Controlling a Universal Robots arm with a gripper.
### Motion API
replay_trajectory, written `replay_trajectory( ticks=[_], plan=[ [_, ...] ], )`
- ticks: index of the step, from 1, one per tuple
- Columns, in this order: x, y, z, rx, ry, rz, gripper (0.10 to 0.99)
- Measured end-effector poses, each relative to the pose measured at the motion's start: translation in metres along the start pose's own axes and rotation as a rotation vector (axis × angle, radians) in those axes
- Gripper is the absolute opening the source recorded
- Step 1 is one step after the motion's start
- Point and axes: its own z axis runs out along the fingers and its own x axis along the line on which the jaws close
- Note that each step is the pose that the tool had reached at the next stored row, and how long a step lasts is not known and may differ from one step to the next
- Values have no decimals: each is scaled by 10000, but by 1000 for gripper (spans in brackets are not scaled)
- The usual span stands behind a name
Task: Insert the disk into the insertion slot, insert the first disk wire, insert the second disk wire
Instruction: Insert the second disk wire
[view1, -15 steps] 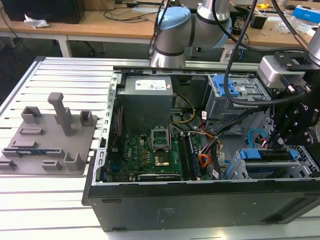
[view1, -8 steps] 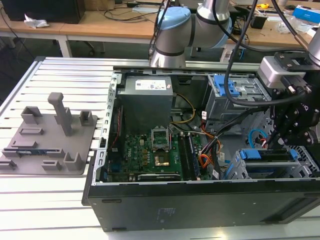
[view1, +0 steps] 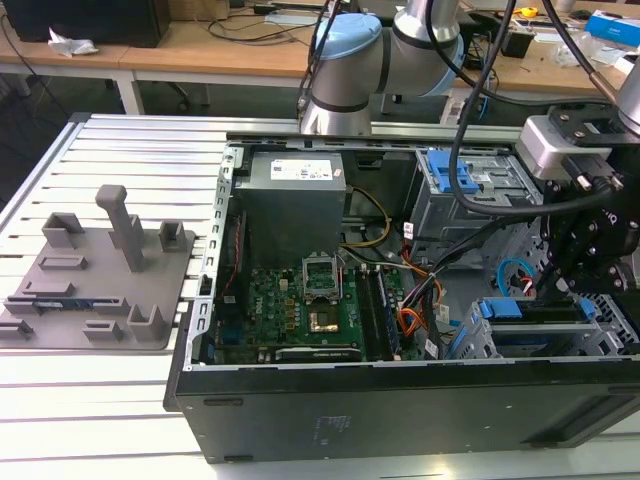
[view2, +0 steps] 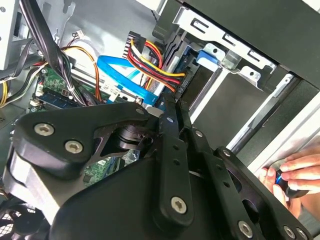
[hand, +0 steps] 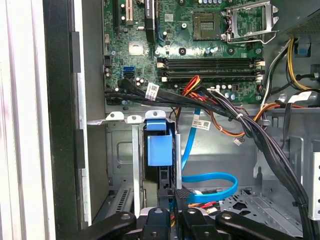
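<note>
The claw (hand: 172, 212) is seen in the first wrist view with its fingers drawn narrow, close to one another around a small black plug (hand: 183, 193) at the end of the flat blue wire (hand: 212, 184); whether the plug is truly gripped cannot be told for sure. Directly ahead of the claw stands the disk (hand: 160, 150) in its blue carrier, already seated in the insertion slot (hand: 125, 150), the low grey cage. The long axis of the disk runs away from the claw, deeper into the cage, so its near end faces the fingertips. The plug is held just beside this near end, and contact cannot be confirmed. In the exterior view the claw (view1: 560, 280) is placed just above the disk (view1: 535, 310), at the exterior view's right of the open computer case (view1: 300, 410).
</note>
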Motion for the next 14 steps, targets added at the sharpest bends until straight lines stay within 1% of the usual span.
replay_trajectory(
  ticks=[7, 12, 14],
  plan=[
    [26, -2, 23, 0, 2, 0, 161],
    [23, -1, 35, 0, -1, 0, 161],
    [8, -1, 34, 0, 0, 0, 161]
  ],
)
